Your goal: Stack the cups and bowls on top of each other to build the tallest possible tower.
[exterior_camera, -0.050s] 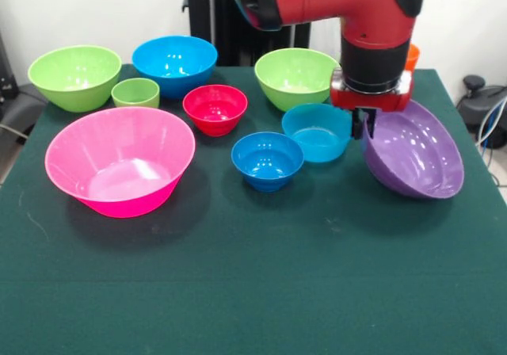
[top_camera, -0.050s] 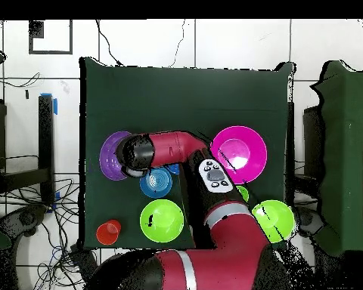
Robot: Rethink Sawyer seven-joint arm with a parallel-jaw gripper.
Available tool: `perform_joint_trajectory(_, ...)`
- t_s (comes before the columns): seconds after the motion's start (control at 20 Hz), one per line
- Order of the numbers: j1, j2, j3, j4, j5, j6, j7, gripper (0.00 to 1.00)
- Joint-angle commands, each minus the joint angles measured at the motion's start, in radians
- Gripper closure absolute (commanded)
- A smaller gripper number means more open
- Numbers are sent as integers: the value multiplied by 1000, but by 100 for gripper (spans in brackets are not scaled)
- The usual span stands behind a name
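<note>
Your gripper (exterior_camera, -0.050s: 367, 124) is down at the near-left rim of the purple bowl (exterior_camera, -0.050s: 416, 153), and the bowl sits tilted with its opening turned toward the camera, so I read the gripper as clamped on that rim, with the fingers themselves showing below the wrist. In the overhead view the arm covers most of the purple bowl (top_camera, -0.050s: 111, 155). Just beside the gripper is the teal bowl (exterior_camera, -0.050s: 317, 131), then the small blue bowl (exterior_camera, -0.050s: 267, 158); behind them sit a lime-green bowl (exterior_camera, -0.050s: 296, 76) and the small red bowl (exterior_camera, -0.050s: 215, 107). The orange cup (exterior_camera, -0.050s: 412, 55) peeks out behind the wrist. Well apart on the other side are the pink bowl (exterior_camera, -0.050s: 119, 158), the green cup (exterior_camera, -0.050s: 135, 92), the large blue bowl (exterior_camera, -0.050s: 174, 62) and the second lime-green bowl (exterior_camera, -0.050s: 74, 74). Nothing is stacked yet on the worktop (exterior_camera, -0.050s: 253, 292). My read: you're picking the first piece. Next move calls for lifting clear of the teal bowl and carrying it to the pink one, the widest base. Watch for rim slip.
</note>
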Motion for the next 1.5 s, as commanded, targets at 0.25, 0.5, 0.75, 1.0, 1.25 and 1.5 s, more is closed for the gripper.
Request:
perform_joint_trajectory(0.25, -78, 56, 125, -56, -1, 149, -187, 100)
perform_joint_trajectory(0.5, -112, 63, 164, -45, 6, 171, -198, 100)
perform_joint_trajectory(0.75, -151, 59, 203, -30, 10, 203, -212, 100)
perform_joint_trajectory(1.0, -198, 64, 248, -7, 4, 214, -229, 100)
perform_joint_trajectory(1.25, -257, 95, 300, -4, -2, 222, -269, 100)
perform_joint_trajectory(1.5, -309, 152, 336, -40, -28, 258, -326, 100)
